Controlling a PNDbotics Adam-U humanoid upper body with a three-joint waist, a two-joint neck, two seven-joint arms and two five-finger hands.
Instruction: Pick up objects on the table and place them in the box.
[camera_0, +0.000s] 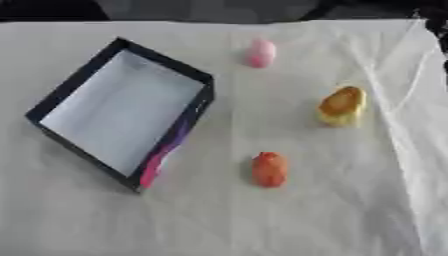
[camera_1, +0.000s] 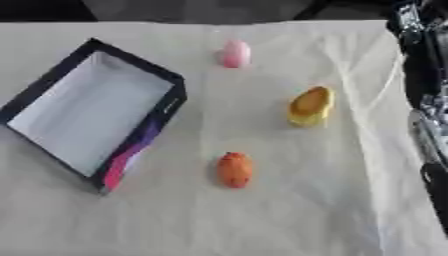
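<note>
Box (camera_0: 122, 112) on the left of the cloth-covered table (camera_0: 350, 220): dark rim, pale inside, nothing in it, turned askew, a pink and purple streak on its near right wall. Three objects lie to its right, all apart from it and from each other. Pink object (camera_0: 260, 53) farthest back, near the box's far corner. Yellow-orange object (camera_0: 341, 106) out to the right, mid-table. Orange-red object (camera_0: 269, 169) nearest, just off the box's near end. Robot arm (camera_1: 427, 95) shows along the right edge, black and silver; no hand visible, fingers cannot be told.
</note>
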